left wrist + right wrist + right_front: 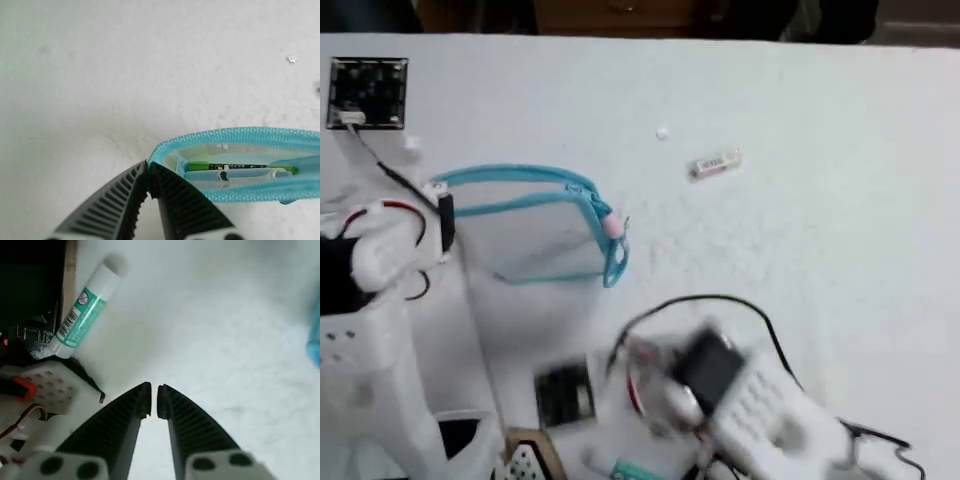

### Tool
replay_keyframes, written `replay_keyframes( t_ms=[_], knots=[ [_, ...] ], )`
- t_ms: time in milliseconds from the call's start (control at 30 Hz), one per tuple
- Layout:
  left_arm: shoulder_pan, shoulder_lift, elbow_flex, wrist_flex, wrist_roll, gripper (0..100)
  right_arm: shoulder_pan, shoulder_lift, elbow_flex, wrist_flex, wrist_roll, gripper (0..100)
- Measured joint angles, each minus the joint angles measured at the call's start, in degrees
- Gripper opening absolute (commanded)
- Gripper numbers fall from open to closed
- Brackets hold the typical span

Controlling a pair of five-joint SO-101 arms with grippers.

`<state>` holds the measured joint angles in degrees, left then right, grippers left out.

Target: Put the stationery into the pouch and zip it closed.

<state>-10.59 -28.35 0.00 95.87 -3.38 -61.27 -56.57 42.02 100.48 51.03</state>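
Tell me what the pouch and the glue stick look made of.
Pouch: soft clear plastic, probably vinyl, slightly glossy; its wall is see-through. Its zip: turquoise woven fabric tape, matte, ribbed. Glue stick: rigid white plastic, smooth, with a printed green label.

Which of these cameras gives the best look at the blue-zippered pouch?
The high view: the whole pouch lies there, its zip open. The left wrist view shows one open end with pens inside; the right wrist view catches a blue sliver of it.
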Motion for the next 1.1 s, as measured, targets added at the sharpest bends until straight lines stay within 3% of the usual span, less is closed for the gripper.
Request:
replay_keyframes(
  t_ms=[167,267,467,600,733,933,1100],
  knots=[
    [0.0,0.0,0.0,0.0,0.0,2,-3.4,-8.1,0.0,-3.2,-3.6,25.8],
    [0.0,0.0,0.0,0.0,0.0,2,0.5,-9.6,0.0,-7.0,-6.0,26.3],
    [0.0,0.0,0.0,0.0,0.0,2,23.5,-6.5,-0.5,-20.6,-6.7,21.6],
    [0.0,0.0,0.0,0.0,0.0,2,38.6,0.4,-1.6,-31.2,-8.3,26.4],
    [0.0,0.0,0.0,0.0,0.0,2,47.5,11.0,-5.5,-39.6,-21.6,34.4],
    [0.0,0.0,0.0,0.0,0.0,2,47.9,29.3,-15.8,-41.4,-48.6,35.8],
    [0.0,0.0,0.0,0.0,0.0,2,48.1,46.9,-27.5,-41.3,-66.5,35.8]
  ],
)
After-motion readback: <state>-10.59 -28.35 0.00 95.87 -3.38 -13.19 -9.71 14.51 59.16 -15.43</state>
